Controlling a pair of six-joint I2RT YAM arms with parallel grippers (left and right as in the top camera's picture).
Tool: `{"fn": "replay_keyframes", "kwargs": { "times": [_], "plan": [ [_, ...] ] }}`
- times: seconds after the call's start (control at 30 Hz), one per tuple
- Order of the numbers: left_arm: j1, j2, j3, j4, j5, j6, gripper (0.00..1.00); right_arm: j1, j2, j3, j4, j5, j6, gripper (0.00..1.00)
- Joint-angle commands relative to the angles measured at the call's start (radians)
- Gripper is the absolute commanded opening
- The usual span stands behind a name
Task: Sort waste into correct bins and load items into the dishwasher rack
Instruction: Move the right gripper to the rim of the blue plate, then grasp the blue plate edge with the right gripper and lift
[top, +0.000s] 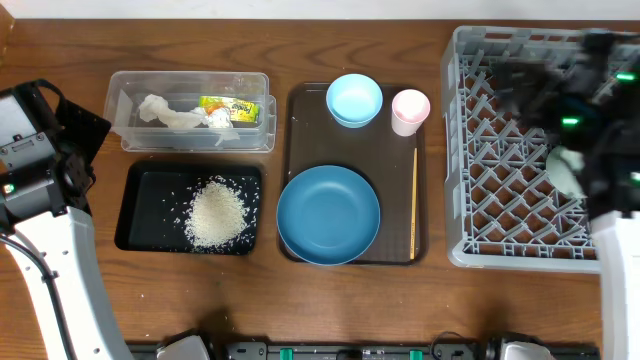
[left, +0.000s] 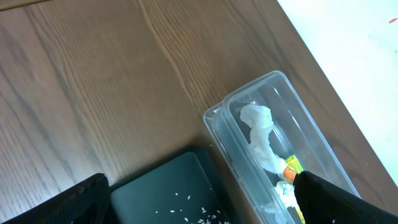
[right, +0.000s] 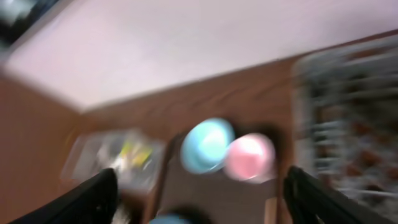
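Two bins sit at the left of the wooden table (top: 300, 300). The far one is a clear tub (top: 118, 110), and it holds crumpled white tissue (top: 165, 112) and one yellow-green wrapper (top: 232, 108) side by side. I cannot tell how many pieces of tissue there are. The near bin is a black tray (top: 140, 205) with one heap of rice (top: 217, 213) in its right half and loose grains scattered around it.

One brown serving tray (top: 300, 150) lies in the middle. On it are one dark blue plate (top: 328, 215) at the near end, one light blue bowl (top: 354, 99) at the far end, and one pink cup (top: 410, 108) at the far right corner, just beside the bowl. Thin chopsticks (top: 414, 200) lie along the tray's right edge. They show as a single line, so the count is unclear.

One grey rack (top: 490, 200) fills the right side. A second bowl, the mint bowl (top: 566, 170), lies in it, partly hidden by the blurred right arm above.

The left gripper (left: 199, 186) is off at the table's left edge, looking down over the near ends of the two bins, its fingers spread wide with nothing between them. The right gripper (right: 202, 183) is over the rack, and in its smeared wrist view its fingers also stand apart and empty
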Motion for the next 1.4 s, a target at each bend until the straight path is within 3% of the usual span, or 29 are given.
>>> {"fn": "replay_keyframes", "kwargs": {
  "times": [0.0,0.2,0.43,0.57,0.87,0.97,1.23,1.37],
  "plan": [
    [0.004,0.004,0.01,-0.003,-0.011,-0.005,0.96,0.181,0.042,-0.003,-0.021,0.068,-0.039,0.8],
    [0.004,0.004,0.01,-0.003,-0.011,-0.005,0.96,0.552,0.18,-0.003,-0.055,0.433,-0.04,0.79],
    [0.004,0.004,0.01,-0.003,-0.011,-0.005,0.96,0.774,0.388,-0.003,-0.097,0.714,0.077,0.81],
    [0.005,0.004,0.01,-0.003,-0.011,-0.005,0.96,0.81,0.468,-0.003,-0.1,0.705,0.126,0.83],
    [0.005,0.004,0.01,-0.003,-0.011,-0.005,0.96,0.898,0.497,-0.003,0.009,0.417,0.091,0.78],
    [0.004,0.004,0.01,-0.003,-0.011,-0.005,0.96,0.965,0.503,-0.003,0.031,0.449,0.091,0.72],
    [0.004,0.004,0.01,-0.003,-0.011,-0.005,0.96,1.127,0.575,-0.003,0.026,0.621,0.086,0.67],
    [0.005,0.004,0.01,-0.003,-0.011,-0.005,0.96,1.152,0.589,-0.003,0.009,0.668,0.087,0.52]
  ]
}}
